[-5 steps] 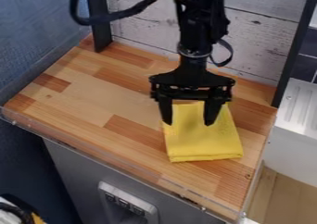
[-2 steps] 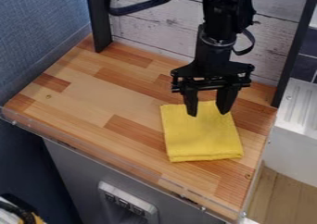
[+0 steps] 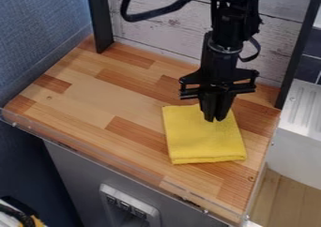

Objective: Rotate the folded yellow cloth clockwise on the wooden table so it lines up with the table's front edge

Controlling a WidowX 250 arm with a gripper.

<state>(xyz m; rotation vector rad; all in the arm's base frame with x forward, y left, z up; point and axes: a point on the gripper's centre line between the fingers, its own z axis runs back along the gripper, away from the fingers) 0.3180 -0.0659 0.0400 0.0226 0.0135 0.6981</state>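
Yellow and softly textured, the cloth (image 3: 203, 141) lies folded into a neat, nearly square pad on the right-hand part of the wooden counter (image 3: 81, 97). Its surface looks matte, and the layers of the fold show along the thicker lower edge. Over its upper part hangs the black gripper (image 3: 215, 120), pointing down, its two fingers drawn together so that the tips almost meet at the cloth; whether any fabric is pinched between them cannot be told.

Blocks of pale and reddish-brown wood make up the counter, laid in long strips with a smooth finish. Clear edging (image 3: 94, 159) runs along the front, above a flat grey panel (image 3: 75, 174) that carries a silvery, round-cornered fitting (image 3: 130, 203) with small dark parts set in it. Behind the counter are whitish boards (image 3: 147, 34) with dark seams and knots, between a black left post (image 3: 100, 22) and a black right post (image 3: 298, 48). Textured blue covers the wall (image 3: 37, 29) at the left; at the right stands a white ribbed unit (image 3: 304, 109).
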